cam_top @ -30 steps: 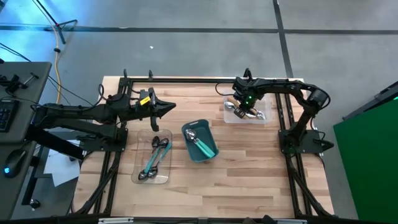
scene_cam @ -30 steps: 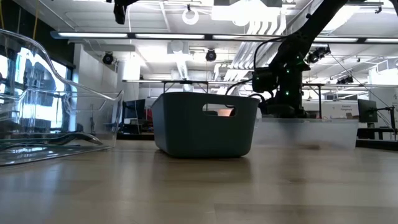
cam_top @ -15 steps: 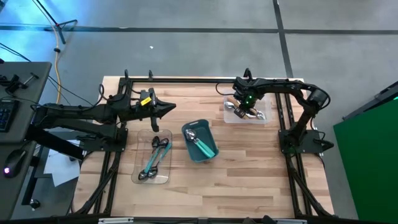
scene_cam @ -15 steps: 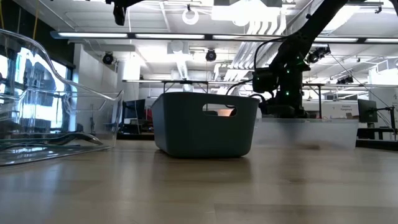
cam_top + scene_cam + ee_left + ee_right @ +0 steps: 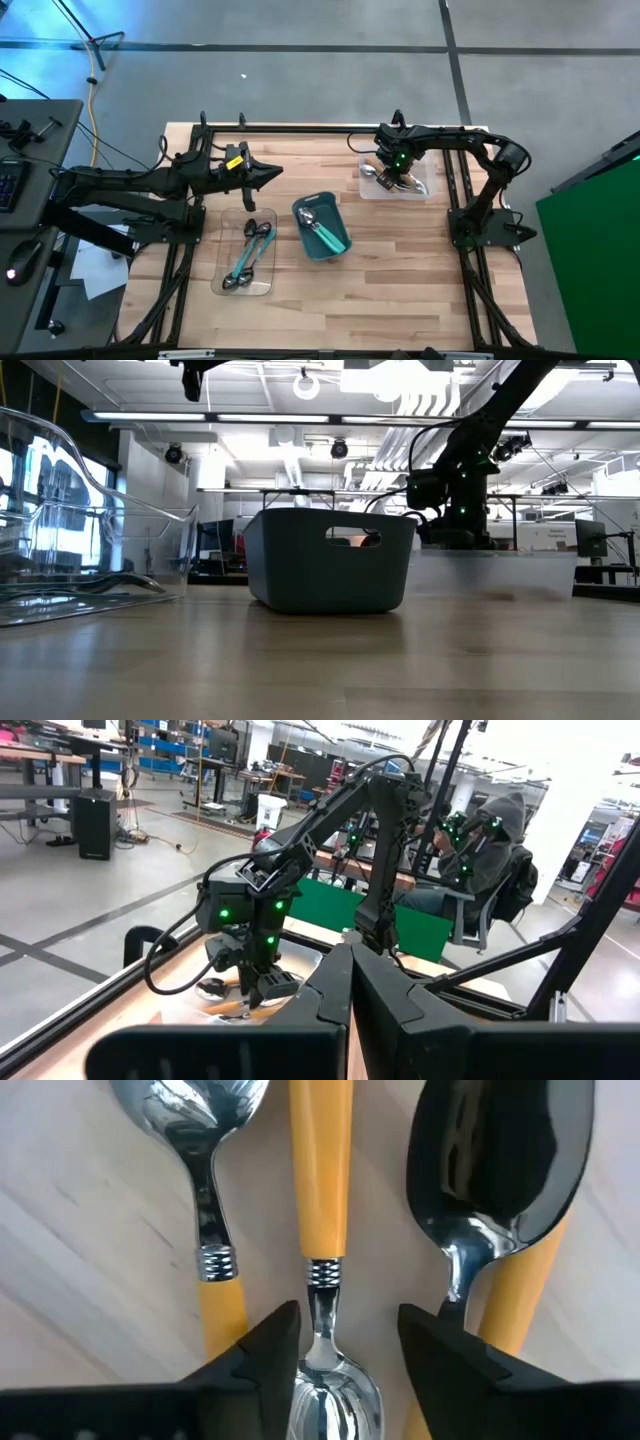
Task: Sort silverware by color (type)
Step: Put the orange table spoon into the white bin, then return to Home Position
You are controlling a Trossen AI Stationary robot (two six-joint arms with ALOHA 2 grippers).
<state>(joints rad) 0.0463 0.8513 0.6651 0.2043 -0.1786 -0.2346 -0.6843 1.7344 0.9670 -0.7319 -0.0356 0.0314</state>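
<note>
Right claw (image 5: 340,1342) low over the clear tray (image 5: 422,185) near the far right corner of the surface (image 5: 400,290). Its fingers now stand apart on either side of the neck of an orange-handled spoon (image 5: 322,1200); a second ago they stood closer together. The spoon lies flat on the tray floor between two other orange-handled spoons (image 5: 210,1190), touching neither finger as far as the wrist view shows. So: released, nothing grasped. In the high view the arm itself has hardly shifted over that second; only the fingers have changed.

Reading: this looks like a drop-off just completed, one more orange spoon laid with its own kind. That tray now shows at least three orange ones, bowls pointing in mixed directions.

Left claw (image 5: 272,173) clenched on nothing, held above the surface toward the far left, just beyond the second clear tray (image 5: 228,285). It waits; no change there.

Where the rest lies:
- second clear tray, near left: a few spoons, teal handle and dark ones together (image 5: 250,255)
- teal bin (image 5: 318,203), middle of the surface: two teal-handled spoons (image 5: 322,232) visible, perhaps more beneath

Judgement: orange group seems well along. The bin is not yet emptied, so sorting is unfinished. Next likely need: right claw lifts clear of the tray without dragging the spoon it straddles
</note>
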